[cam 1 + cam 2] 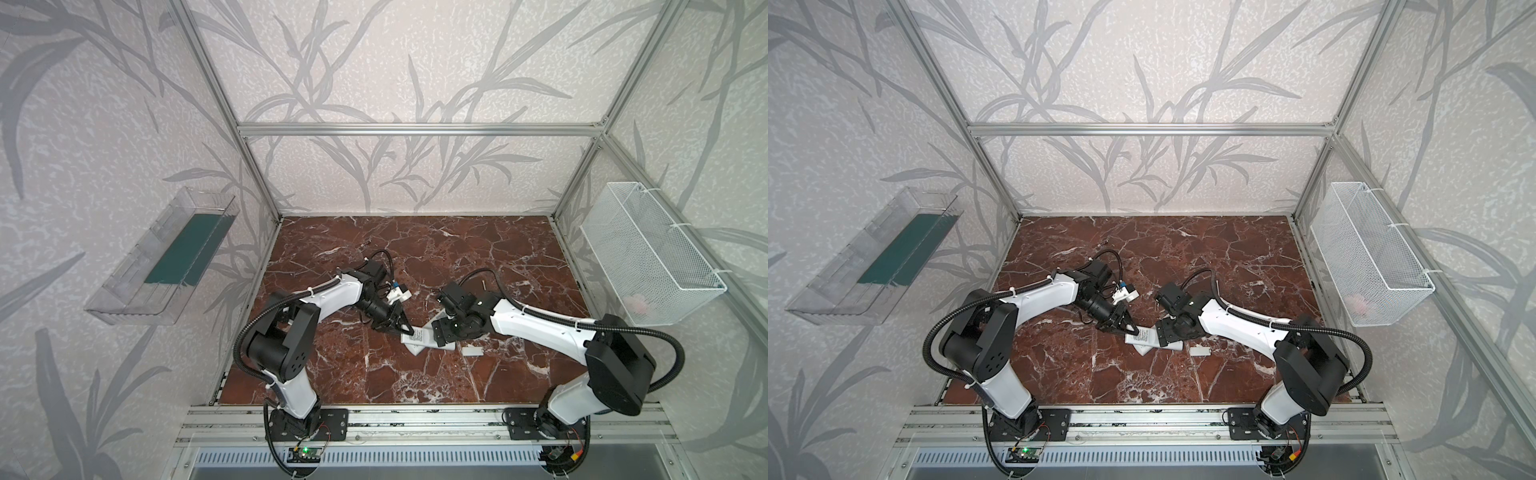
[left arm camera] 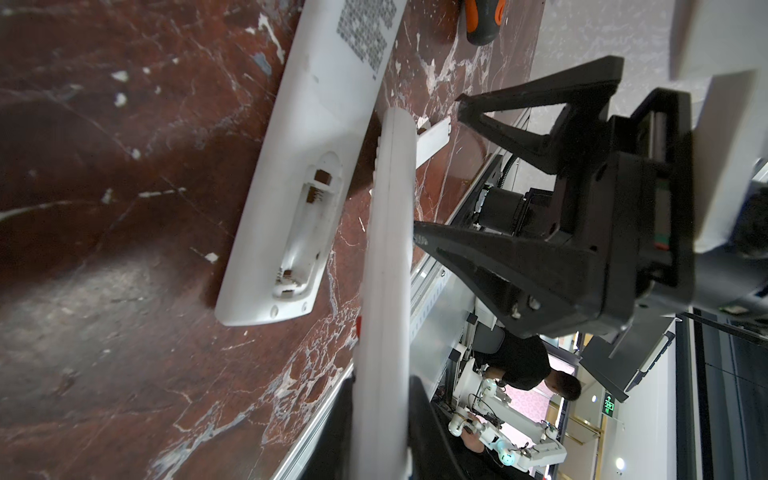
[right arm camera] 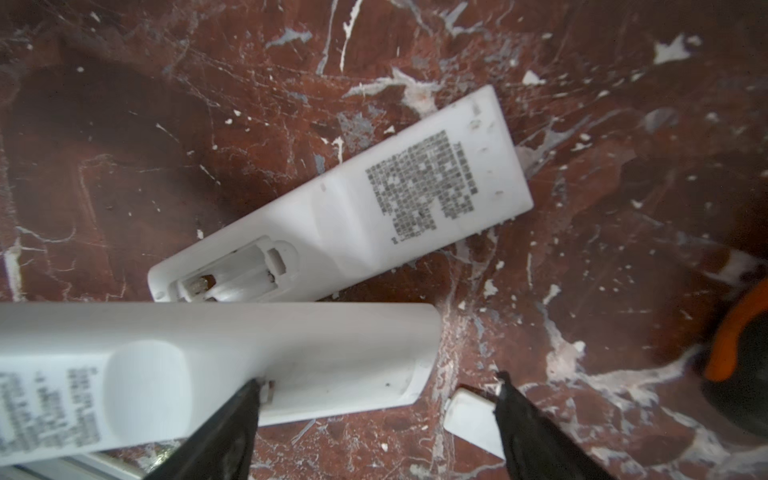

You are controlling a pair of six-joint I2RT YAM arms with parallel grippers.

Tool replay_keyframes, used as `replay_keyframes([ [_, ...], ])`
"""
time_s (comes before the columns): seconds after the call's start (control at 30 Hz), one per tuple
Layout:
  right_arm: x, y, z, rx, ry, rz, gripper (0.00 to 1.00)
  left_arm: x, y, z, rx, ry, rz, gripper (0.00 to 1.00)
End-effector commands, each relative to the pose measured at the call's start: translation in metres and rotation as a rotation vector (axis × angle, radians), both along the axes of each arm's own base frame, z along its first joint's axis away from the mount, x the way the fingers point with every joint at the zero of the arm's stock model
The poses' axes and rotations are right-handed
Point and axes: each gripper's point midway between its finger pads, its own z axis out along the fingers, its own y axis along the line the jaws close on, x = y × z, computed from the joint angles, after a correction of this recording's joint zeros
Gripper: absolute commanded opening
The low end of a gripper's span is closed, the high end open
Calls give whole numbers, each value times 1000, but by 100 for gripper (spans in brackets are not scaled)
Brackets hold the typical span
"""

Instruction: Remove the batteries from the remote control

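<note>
Red-brown marble table (image 1: pixel 415 382) fills a booth with leaf-patterned walls. In both top views, two arms meet at the middle. The left gripper (image 1: pixel 408 330) pinches one end of the held remote (image 1: pixel 419 340), white, printed back upward. The right gripper (image 1: pixel 442 338) hangs over its other end. A small white cover (image 1: pixel 472 352) lies near. One tiny dark battery (image 1: pixel 365 244) lies well behind the left arm, too small for detail.

Left wrist view: the held remote (image 2: pixel 386 291) is seen edge-on between the left fingers. Beside it the open remote (image 2: pixel 299 187) lies back up, its long bay uncovered, metal contacts at each end. The right fingers (image 2: pixel 519 266) are spread, one tip at the held remote's side. An orange-and-black screwdriver (image 2: pixel 482 20) lies beyond.

Right wrist view: the spread right fingers (image 3: pixel 224 432) frame the held remote's end, one across its back, one above the cover (image 3: pixel 473 415). The open remote (image 3: pixel 353 216) lies past it.
</note>
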Motion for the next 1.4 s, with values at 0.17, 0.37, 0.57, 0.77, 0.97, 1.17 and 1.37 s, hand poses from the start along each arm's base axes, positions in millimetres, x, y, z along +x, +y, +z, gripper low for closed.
replay_keyframes([
  [0.17,-9,-79,4,-260,-11,-114,87,-7,13,-22,133,-1,-25,0],
  [0.37,-10,-97,26,-158,-25,-170,87,-7,14,-22,136,-2,-26,0],
  [0.57,-11,-80,37,75,-27,-151,90,-7,14,-22,133,0,-27,0],
  [0.77,-4,-50,48,248,-41,-87,92,-8,14,-24,141,7,-27,0],
  [0.97,-7,-29,42,302,46,-16,93,-10,17,-28,158,22,-11,0],
  [1.17,-10,-14,37,365,88,27,93,-16,21,-27,183,32,50,0],
  [1.37,-7,7,37,456,129,57,93,-27,22,-26,175,35,128,0],
])
